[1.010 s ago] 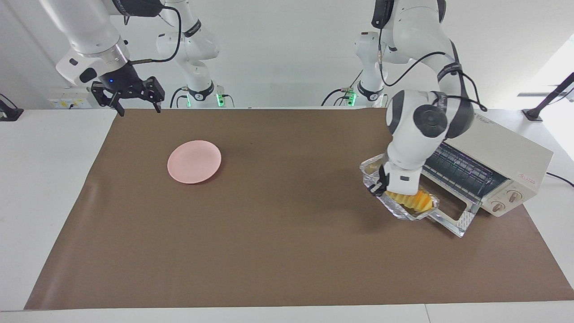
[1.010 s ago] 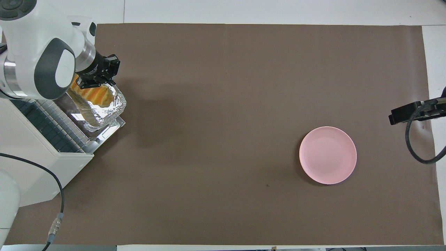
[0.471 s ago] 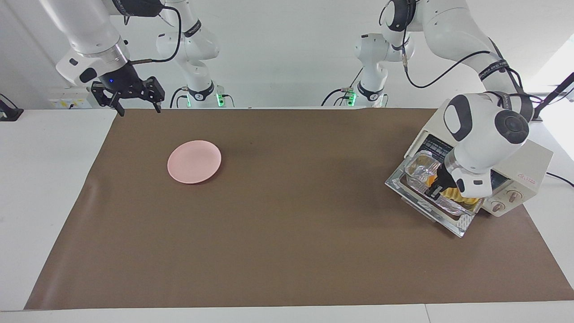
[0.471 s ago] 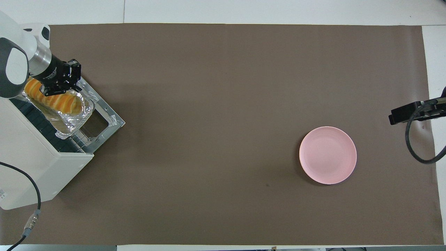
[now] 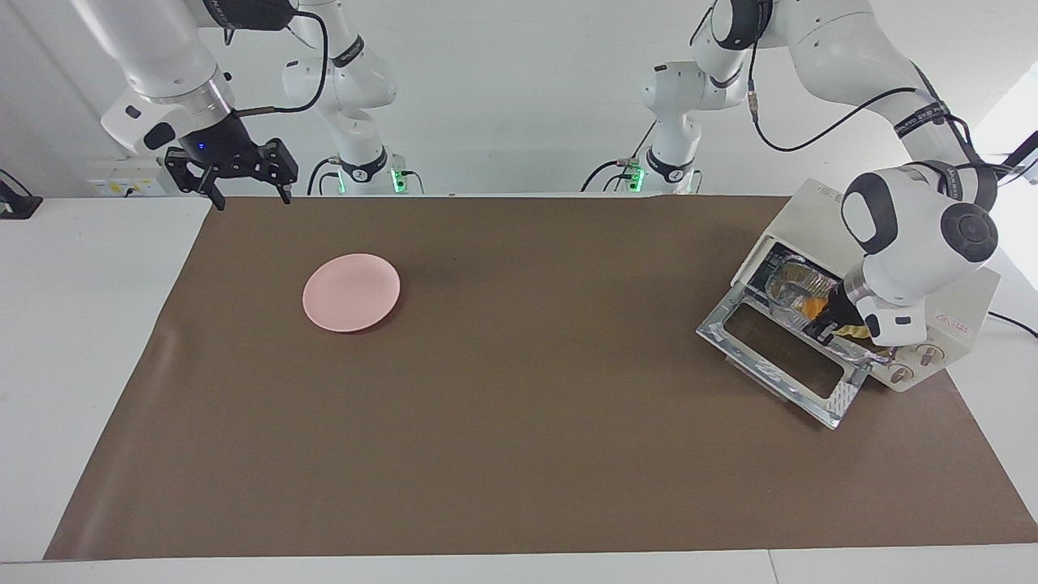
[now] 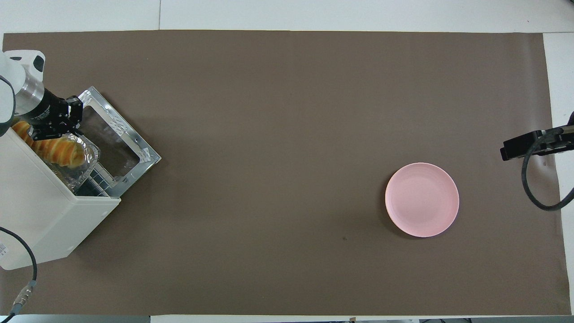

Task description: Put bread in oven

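One bread (image 6: 56,150), one oven (image 6: 40,215)

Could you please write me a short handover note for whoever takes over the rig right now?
Left gripper: at the mouth of the oven, gripping the rim of the foil tray.
Right gripper: open, waiting above the table edge at its own end.
Bread: lying in the tray, partway into the oven above the dropped door.
Pink plate: bare.
Done: tray and bread brought to the oven.
Left: push fully in, release, withdraw, probably shut the door.
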